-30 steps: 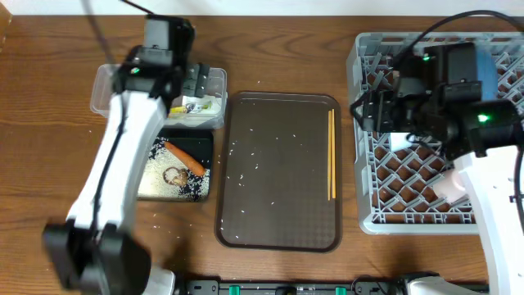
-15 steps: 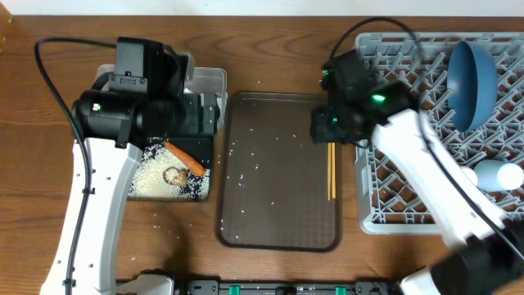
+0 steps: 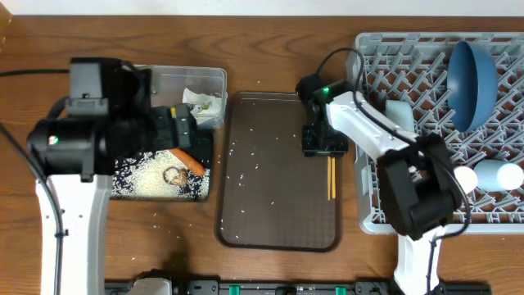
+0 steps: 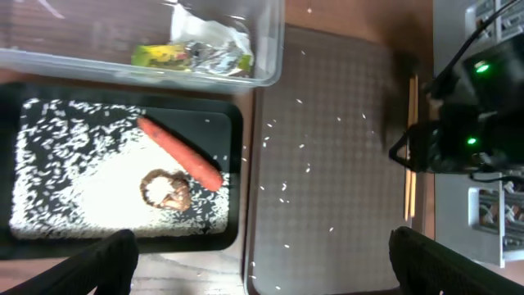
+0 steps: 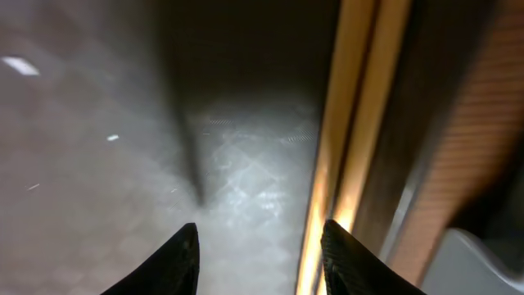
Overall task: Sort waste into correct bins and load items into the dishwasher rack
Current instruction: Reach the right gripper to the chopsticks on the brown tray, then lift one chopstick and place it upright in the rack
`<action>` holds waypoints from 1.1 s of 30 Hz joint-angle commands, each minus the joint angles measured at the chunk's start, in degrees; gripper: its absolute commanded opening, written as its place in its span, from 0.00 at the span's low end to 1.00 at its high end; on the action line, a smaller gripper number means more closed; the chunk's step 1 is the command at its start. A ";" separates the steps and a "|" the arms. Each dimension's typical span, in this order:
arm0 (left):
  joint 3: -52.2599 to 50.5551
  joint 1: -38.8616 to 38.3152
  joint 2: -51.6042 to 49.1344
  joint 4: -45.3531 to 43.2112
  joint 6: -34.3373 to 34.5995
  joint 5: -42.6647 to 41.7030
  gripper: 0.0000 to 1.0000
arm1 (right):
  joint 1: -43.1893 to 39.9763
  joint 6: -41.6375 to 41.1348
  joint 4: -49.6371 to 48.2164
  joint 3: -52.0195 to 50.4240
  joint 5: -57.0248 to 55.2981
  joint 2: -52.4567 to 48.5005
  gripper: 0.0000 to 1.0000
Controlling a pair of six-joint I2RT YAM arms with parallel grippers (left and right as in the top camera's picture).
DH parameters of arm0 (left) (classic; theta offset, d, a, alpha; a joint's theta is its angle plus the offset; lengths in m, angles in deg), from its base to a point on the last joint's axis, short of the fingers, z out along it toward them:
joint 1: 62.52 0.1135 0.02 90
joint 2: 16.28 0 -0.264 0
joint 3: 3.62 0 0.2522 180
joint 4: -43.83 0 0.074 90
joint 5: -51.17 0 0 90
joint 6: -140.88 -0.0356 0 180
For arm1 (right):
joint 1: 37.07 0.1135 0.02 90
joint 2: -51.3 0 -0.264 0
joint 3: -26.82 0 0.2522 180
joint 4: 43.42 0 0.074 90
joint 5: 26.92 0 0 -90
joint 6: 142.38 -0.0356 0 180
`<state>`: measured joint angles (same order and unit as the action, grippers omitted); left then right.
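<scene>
The thin wooden chopsticks lie along the right side of the brown tray. My right gripper hovers low over their far end, open and empty. In the right wrist view its right fingertip is just above the chopsticks. My left gripper is wide open and empty above the black tray, which holds the carrot, brown lump and rice. The clear tub holds tissue and wrapper.
The grey rack at the right holds the blue bowl on edge and a light blue cup. Loose rice grains are scattered over the brown tray. My right arm reaches over the rack's left edge.
My right gripper has swung from over the rack leftward and down onto the chopsticks' far end. My left arm has moved toward the near edge and risen a little.
</scene>
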<state>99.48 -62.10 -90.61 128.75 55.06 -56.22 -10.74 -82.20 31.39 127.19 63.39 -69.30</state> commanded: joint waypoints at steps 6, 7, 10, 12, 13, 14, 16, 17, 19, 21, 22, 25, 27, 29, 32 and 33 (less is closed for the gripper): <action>0.50 0.57 -0.59 0.85 0.42 4.85 0.98 | -0.85 -1.25 0.04 0.59 -1.57 -2.12 0.45; 0.50 0.57 -0.59 0.85 0.39 4.85 0.98 | -0.81 -1.25 0.02 0.57 -1.55 -2.14 0.45; 0.50 0.57 -0.59 0.85 0.39 4.85 0.98 | -0.74 -1.20 -0.31 0.17 -1.38 -2.34 0.38; 0.50 0.57 -0.59 0.83 0.39 4.85 0.98 | -0.74 -1.20 -0.83 -0.57 -1.38 -2.32 0.29; 0.50 0.57 -0.59 0.83 0.39 4.85 0.98 | -0.74 -1.20 -1.07 -0.94 -1.36 -2.34 0.25; 0.50 0.59 -0.59 0.83 0.42 4.83 0.98 | -0.74 -1.20 -1.51 -1.31 -1.27 -2.34 0.22; 0.50 0.59 -0.59 0.83 0.42 4.85 0.98 | -0.74 -0.74 -1.70 -1.57 -0.76 -2.32 0.01; 0.50 0.57 -0.59 0.83 0.42 4.85 0.98 | -0.74 0.28 -1.97 -1.55 0.00 -2.32 0.01; 0.50 0.59 -0.59 0.83 0.42 4.85 0.98 | -0.76 2.16 -1.88 -1.33 1.99 -1.88 0.01; 0.50 0.57 -0.59 0.83 0.42 4.83 0.98 | -0.74 2.71 -1.90 -1.14 3.06 -1.05 0.01; 0.50 0.57 -0.59 0.83 0.42 4.83 0.98 | -0.74 2.69 -1.92 -1.03 3.19 -0.28 0.01; 0.50 0.59 -0.59 0.83 0.42 4.83 0.98 | -0.74 3.48 -1.86 -0.37 3.17 3.65 0.01; 0.50 0.57 -0.59 0.83 0.42 4.83 0.98 | -0.76 4.44 -1.88 0.04 3.17 6.84 0.01; 0.50 0.57 -0.59 0.85 0.42 4.83 0.98 | -0.76 5.62 -1.92 0.52 3.15 11.10 0.01; 0.50 0.57 -0.59 0.83 0.42 4.83 0.98 | -1.20 7.50 -2.10 0.70 2.86 17.46 0.01; 0.50 0.57 -0.59 0.83 0.42 4.83 0.98 | -1.66 8.04 -2.01 0.70 2.67 19.39 0.01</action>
<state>99.48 -61.81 -91.11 129.41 55.19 -51.96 -11.11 -77.20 29.27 126.73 66.15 -56.51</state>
